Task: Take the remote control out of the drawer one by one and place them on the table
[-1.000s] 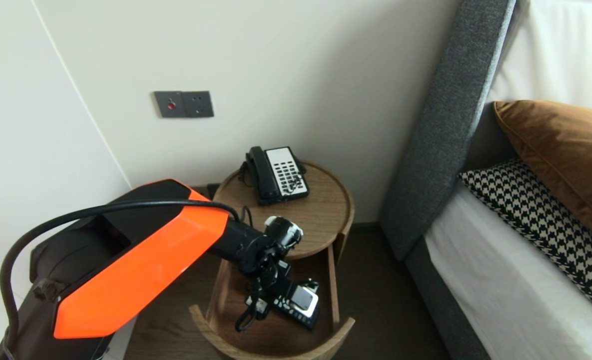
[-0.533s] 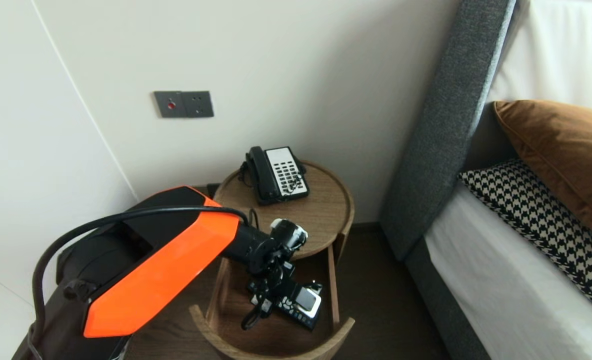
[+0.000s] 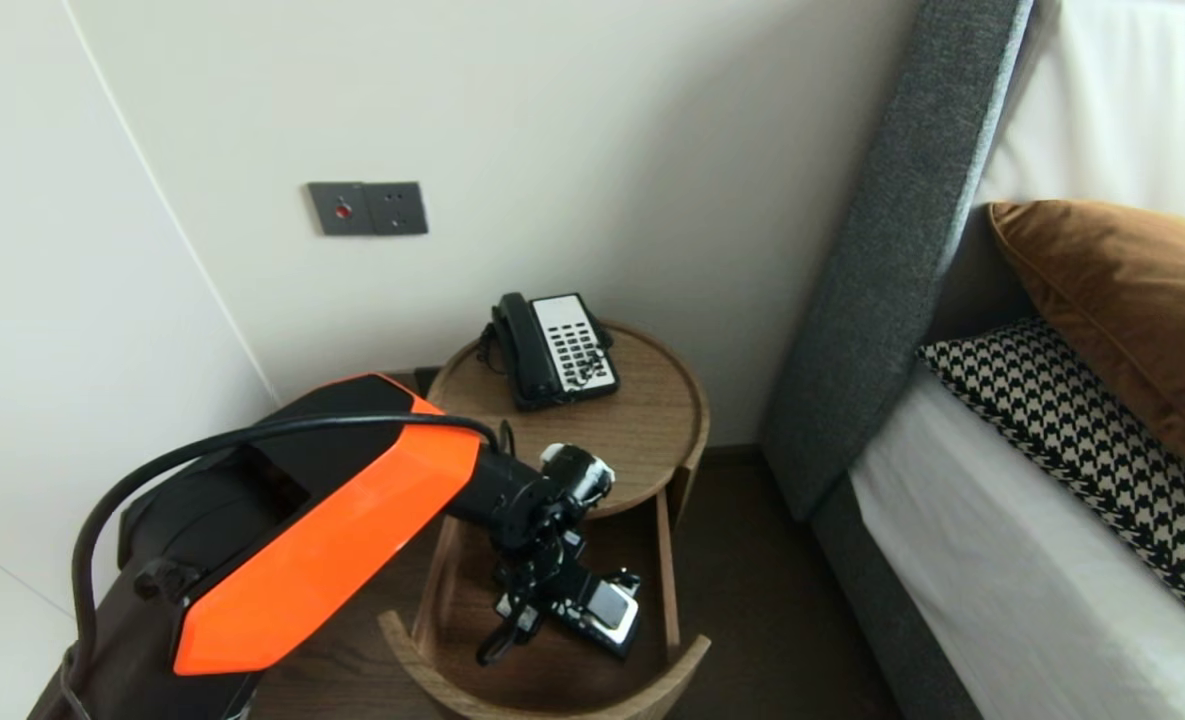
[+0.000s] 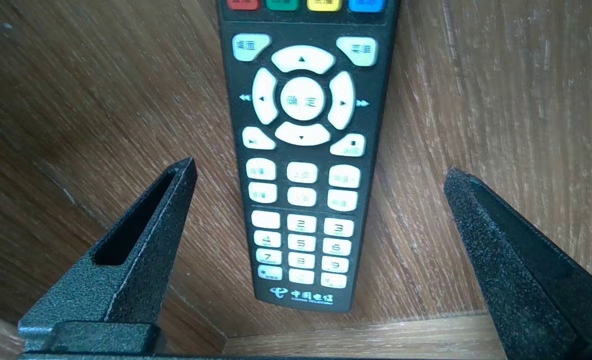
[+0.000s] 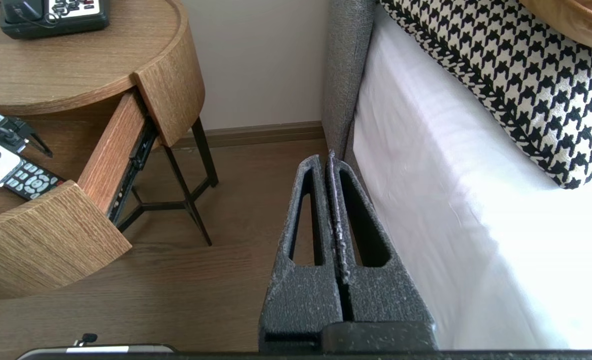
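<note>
Left wrist view, centre frame: remote [image 4: 303, 150] flat in the pulled-out drawer [image 4: 500, 100], straddled by the left end effector [image 4: 319, 166], spread wide and empty. Best lowered squarely, closing across the narrow sides. Right end effector [image 5: 328, 158] pressed together, parked.

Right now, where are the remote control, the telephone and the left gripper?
remote control [image 4: 303, 155]: left wrist view, on its keypad face.
telephone [image 3: 567, 348]: head view, on its white key panel.
left gripper [image 4: 319, 167]: left wrist view, midway between its open fingertips.
</note>
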`<state>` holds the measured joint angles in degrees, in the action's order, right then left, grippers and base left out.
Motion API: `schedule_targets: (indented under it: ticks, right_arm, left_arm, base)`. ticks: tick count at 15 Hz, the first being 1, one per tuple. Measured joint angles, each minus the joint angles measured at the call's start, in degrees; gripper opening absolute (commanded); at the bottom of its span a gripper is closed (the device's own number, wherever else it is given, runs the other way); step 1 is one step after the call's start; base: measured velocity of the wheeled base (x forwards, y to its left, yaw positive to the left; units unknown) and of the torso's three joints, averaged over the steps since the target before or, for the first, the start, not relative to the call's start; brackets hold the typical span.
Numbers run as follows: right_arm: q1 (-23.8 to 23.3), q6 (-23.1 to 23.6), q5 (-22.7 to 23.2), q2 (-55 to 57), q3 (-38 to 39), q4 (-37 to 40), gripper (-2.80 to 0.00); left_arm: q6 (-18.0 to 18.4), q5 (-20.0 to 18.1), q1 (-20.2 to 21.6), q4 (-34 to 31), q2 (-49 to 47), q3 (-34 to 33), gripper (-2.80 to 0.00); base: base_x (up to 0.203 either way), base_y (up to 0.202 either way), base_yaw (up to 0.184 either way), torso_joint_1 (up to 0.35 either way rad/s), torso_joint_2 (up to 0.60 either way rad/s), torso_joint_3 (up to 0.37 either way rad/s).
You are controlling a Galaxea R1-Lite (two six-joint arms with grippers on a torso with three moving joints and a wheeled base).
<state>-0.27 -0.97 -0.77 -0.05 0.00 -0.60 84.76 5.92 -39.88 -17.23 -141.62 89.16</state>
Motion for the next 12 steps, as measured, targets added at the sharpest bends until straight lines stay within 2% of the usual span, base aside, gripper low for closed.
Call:
schedule_targets:
  ticks: [5,7,10,12]
  right_arm:
    - [0.0,0.0,0.0,0.0,0.0,0.0,-2.80]
    - [0.0,0.0,0.0,0.0,0.0,0.0,-2.80]
    - [0.0,0.0,0.0,0.0,0.0,0.0,-2.80]
    - [0.0,0.0,0.0,0.0,0.0,0.0,-2.80]
  left_arm:
    - [0.0,1.5,0.1,-2.7,-0.1,1.5,0.00]
    - [0.1,2.8,0.2,-6.3,-0.3,4.3,0.00]
    - [0.4,6.0,0.1,-15.0,-1.2,10.9,0.00]
    - [0.3,6.8,0.1,-17.6,-1.8,12.6,0.00]
  base:
    - [0.000,0.000,0.000,0.000,0.00,0.000]
    - [0.000,0.000,0.000,0.000,0.00,0.000]
    - [0.000,0.000,0.000,0.000,0.00,0.000]
    - [0.000,0.000,0.000,0.000,0.00,0.000]
